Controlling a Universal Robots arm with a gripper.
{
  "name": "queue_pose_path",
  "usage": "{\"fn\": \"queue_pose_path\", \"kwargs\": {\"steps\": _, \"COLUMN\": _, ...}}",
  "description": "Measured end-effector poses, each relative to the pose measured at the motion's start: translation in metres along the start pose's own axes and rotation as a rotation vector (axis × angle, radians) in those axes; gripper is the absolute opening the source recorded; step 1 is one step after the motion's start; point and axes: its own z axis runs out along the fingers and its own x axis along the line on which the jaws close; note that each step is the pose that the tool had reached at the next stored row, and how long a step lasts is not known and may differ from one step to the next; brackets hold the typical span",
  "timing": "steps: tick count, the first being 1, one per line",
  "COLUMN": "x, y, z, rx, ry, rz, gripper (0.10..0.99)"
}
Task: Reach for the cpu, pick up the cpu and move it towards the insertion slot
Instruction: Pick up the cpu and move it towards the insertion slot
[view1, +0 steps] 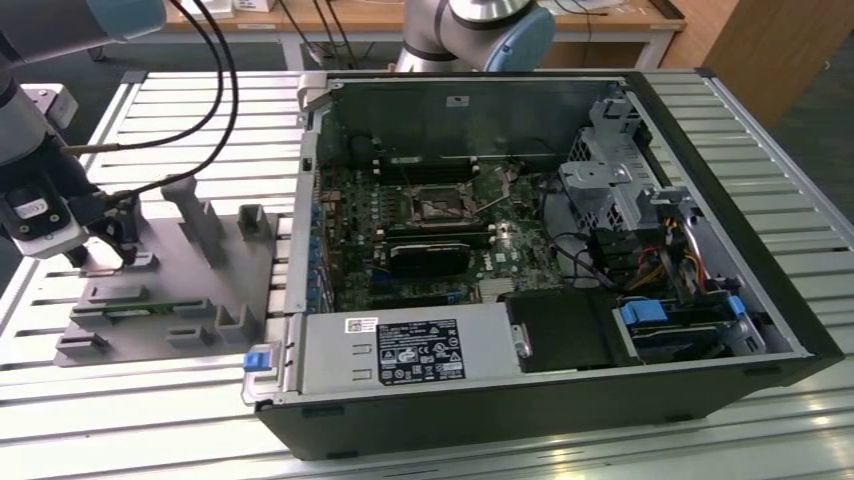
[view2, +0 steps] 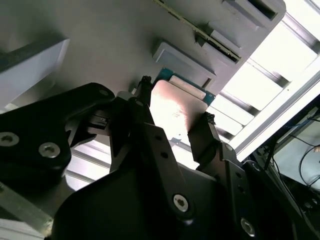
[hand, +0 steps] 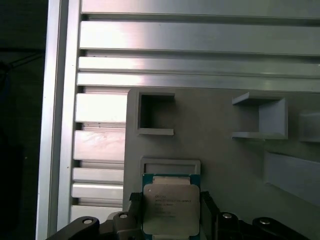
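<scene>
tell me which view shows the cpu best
The first wrist view: the cpu faces that camera squarely, silvery top and rim plain. The second wrist view shows it slanted and washed by glare. In the exterior view the pincer stands over it on the grey fixture.

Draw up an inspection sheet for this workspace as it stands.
Surface: slatted metal table, carrying a grey fixture and an open PC case.
Job's things: cpu gripped by the claw at its seat on the fixture; slot on the board inside the case, well apart from the cpu.
Clutter: black card beside the slot.
Grippers: claw down at the cpu, over the fixture.
Cables: black cables hanging off the arm; coloured wires inside the case.
Surroundings: wooden bench behind the table.
</scene>
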Motion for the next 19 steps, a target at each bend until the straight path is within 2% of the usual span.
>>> {"fn": "queue_pose_path", "kwargs": {"steps": 8, "x": 0.0002, "y": 0.0003, "z": -0.0063, "rx": 0.0, "ry": 0.0001, "rz": 0.0, "gripper": 0.545}}
{"fn": "queue_pose_path", "kwargs": {"steps": 19, "x": 0.0003, "y": 0.0005, "z": -0.0105, "rx": 0.0, "ry": 0.0003, "rz": 0.0, "gripper": 0.545}}
